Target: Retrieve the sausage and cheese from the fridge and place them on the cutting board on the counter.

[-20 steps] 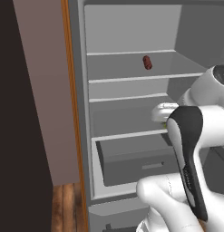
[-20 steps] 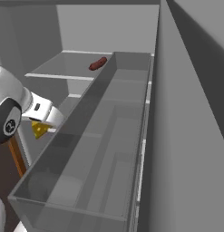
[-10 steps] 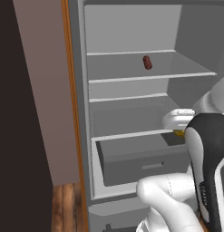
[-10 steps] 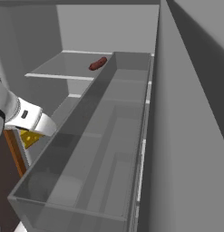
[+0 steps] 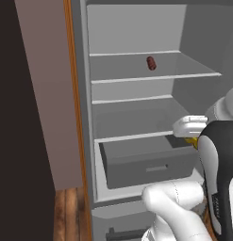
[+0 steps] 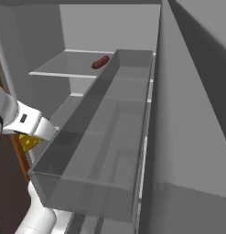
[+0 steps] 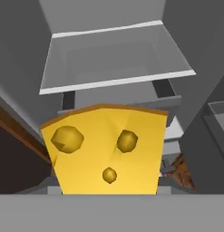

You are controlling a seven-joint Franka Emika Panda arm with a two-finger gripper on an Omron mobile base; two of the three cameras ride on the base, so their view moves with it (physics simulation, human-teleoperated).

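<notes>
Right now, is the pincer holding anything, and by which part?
The pincer holds the cheese; the wedge hangs beneath it outside the fridge. Which part is gripped cannot be told.

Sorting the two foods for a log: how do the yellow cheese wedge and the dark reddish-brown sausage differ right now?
The yellow cheese wedge is bright, flat-faced and pitted; the dark reddish-brown sausage is a small rounded cylinder. The cheese hangs at the gripper, outside the shelves; the sausage lies on an upper shelf of the grey fridge.
</notes>
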